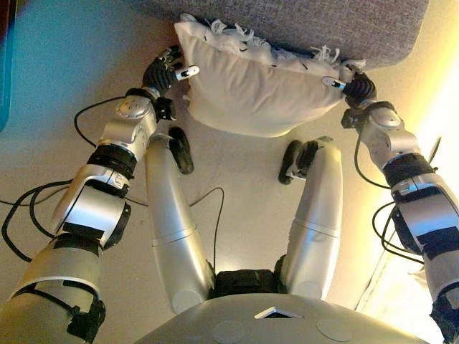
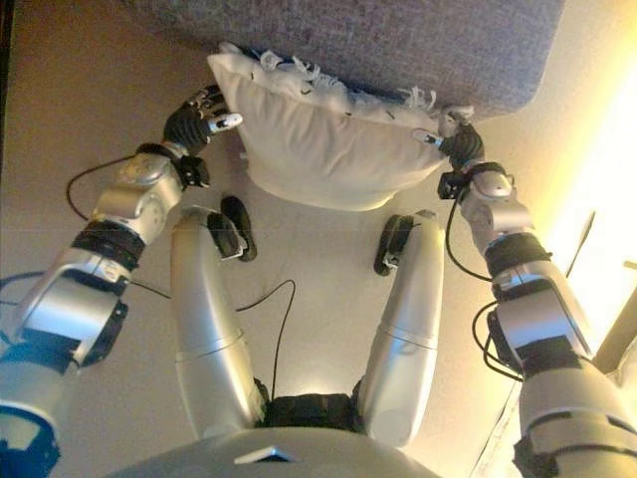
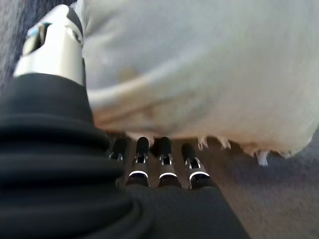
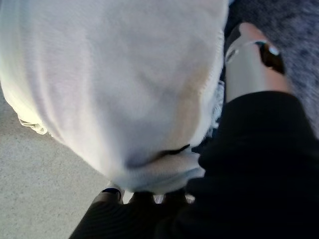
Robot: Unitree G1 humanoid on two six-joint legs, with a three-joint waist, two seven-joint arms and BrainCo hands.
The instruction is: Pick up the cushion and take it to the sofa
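A: How is the left hand (image 1: 166, 70) seen?

B: It is pressed against the cushion's (image 1: 251, 89) side at about nine o'clock; its thumb is laid on top and its fingers (image 3: 164, 164) are spread underneath, so the cushion is not clamped.

A: And the right hand (image 1: 356, 87)?

B: It is set against the opposite side, at about three o'clock. Its thumb is seen beside the fabric, but its fingers are hidden under the cushion, so its closure cannot be told.

A: Where is the cushion found?

B: The white, fringed cushion is seen between both hands, its far edge against the grey sofa (image 1: 323, 25) at twelve o'clock.

A: What surface is seen around it?

B: A pale beige floor (image 1: 43, 154) is spread beneath. A teal panel (image 1: 6, 64) is seen at ten o'clock, and bright light is cast along the three o'clock edge.
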